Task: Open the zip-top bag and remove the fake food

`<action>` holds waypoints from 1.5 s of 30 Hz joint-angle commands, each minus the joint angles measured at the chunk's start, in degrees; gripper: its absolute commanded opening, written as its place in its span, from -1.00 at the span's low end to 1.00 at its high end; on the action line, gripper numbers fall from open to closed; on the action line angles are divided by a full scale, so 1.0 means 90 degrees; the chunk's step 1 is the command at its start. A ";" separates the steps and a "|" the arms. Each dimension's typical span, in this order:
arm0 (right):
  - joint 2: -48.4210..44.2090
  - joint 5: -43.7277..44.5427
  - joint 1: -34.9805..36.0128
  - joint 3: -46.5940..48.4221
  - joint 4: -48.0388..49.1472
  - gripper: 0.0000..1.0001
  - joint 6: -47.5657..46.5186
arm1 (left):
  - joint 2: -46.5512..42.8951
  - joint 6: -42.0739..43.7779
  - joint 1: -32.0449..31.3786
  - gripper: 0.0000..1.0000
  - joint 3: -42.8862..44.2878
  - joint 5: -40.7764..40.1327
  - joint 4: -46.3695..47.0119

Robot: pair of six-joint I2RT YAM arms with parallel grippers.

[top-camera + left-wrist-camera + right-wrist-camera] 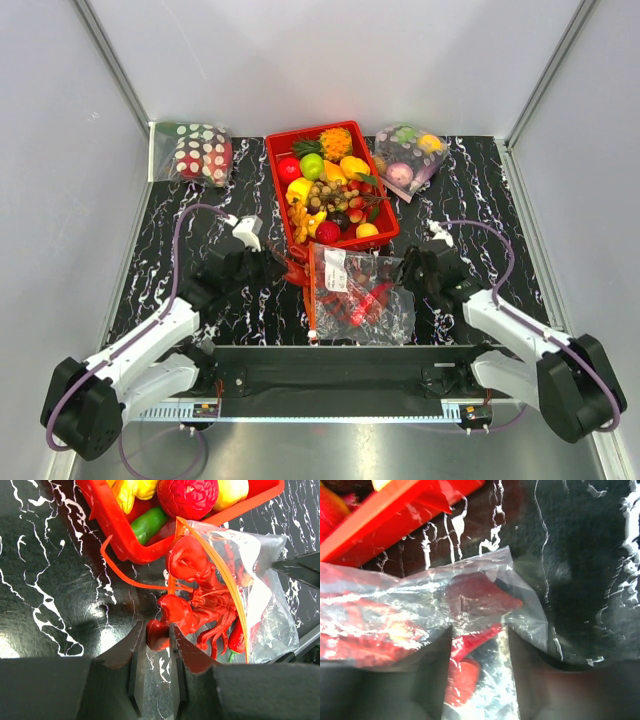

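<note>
Lobster (190, 615) lies half out of the zip-top bag (365, 292), long axis pointing at your left gripper (157, 631) — narrow, pinching its claw — while the right gripper (479, 636) straddles the bag's far corner, grip unclear.

L side: stretched w/ L arm (150, 335) from near-left corner toward centre, white link low, black wrist raised. Tips of L gripper (158, 630) pointing right. Clamped narrow on claw of lobster (180, 612), dark fingers (136, 650) pressed on both sides of it.

R side: mirrored w/ R arm (510, 325), angled from near-right corner toward centre. Tips of R gripper (480, 630) pointing left, held low. Jaws part apart, straddling corner of bag (420, 595), film btwn fingers (435, 665), no firm pinch visible.

Grippers facing each other, well apart, abt same depth.
</note>
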 commanded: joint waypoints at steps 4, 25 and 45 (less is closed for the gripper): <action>-0.0376 -0.0789 -0.1163 0.0465 -0.0005 0.57 -0.0571 | -0.0192 0.0337 0.0181 -1.00 0.0089 -0.0060 -0.0323; 0.0926 -0.1885 -0.1487 0.0496 0.0758 0.71 -0.0982 | 0.0443 0.0328 0.0386 -1.00 0.0118 0.0340 0.0204; 0.1265 -0.2255 -0.1487 0.0631 0.0865 -0.14 -0.1011 | 0.0384 0.0386 0.0396 -1.00 0.0391 0.0399 -0.0040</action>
